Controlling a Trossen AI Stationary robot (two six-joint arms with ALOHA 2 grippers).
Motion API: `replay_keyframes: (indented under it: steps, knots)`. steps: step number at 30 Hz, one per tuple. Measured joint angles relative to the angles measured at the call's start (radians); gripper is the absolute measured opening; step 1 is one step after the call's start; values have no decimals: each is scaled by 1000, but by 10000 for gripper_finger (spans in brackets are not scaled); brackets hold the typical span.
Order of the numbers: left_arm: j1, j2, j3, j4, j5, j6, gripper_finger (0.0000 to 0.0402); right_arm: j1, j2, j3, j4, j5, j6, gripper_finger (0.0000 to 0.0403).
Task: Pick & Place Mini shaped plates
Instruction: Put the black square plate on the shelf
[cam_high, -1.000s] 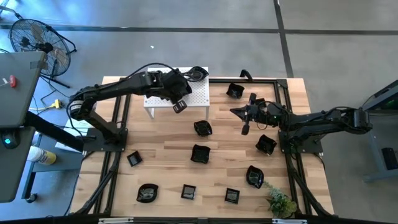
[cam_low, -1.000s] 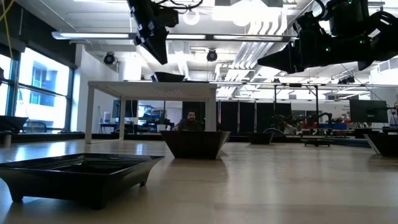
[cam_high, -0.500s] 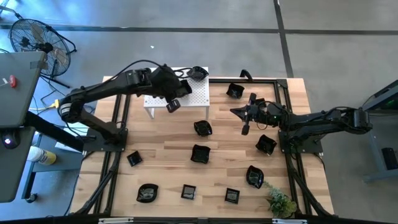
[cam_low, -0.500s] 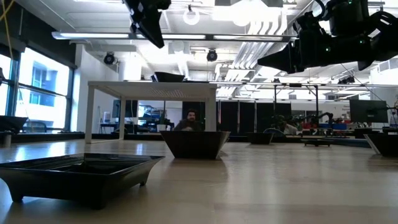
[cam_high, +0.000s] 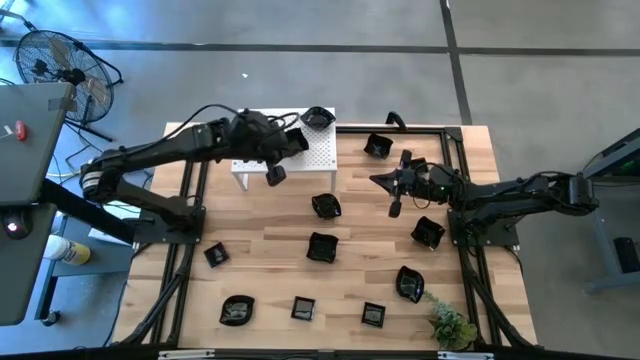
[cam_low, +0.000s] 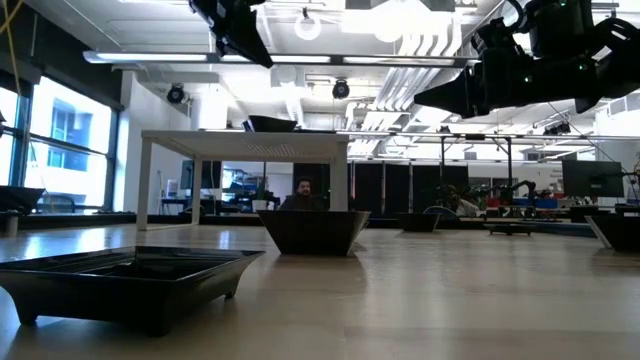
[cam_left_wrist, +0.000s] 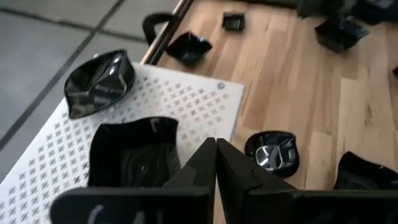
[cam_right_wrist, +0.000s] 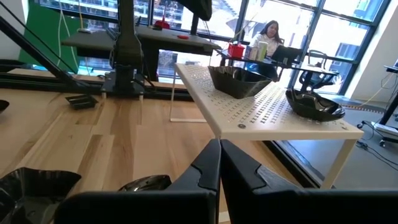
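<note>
**Both grippers closed, nothing held**

My left gripper hangs above the white platform, fingers pressed together and empty. Two plates sit on it; the rest lie on the table. My right gripper is closed too, above the table. The square plate's near edge is hidden.

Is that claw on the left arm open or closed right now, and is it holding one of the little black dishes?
Closed and empty. The left gripper has its two dark fingers pressed together with nothing between them, above the white platform, where two black dishes sit.
</note>
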Motion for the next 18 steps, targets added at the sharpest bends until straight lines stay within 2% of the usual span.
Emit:
replay_keyframes:
  steps: [4,9,18]
  knots:
    - [-17,-75,-72,84,8,10,2,0,0,0,0,0,0,2]
    - [-68,-145,-122,94,20,38,2,0,0,0,0,0,0,2]
    - [-234,-167,-125,-49,-9,44,2,0,0,0,0,0,0,3]
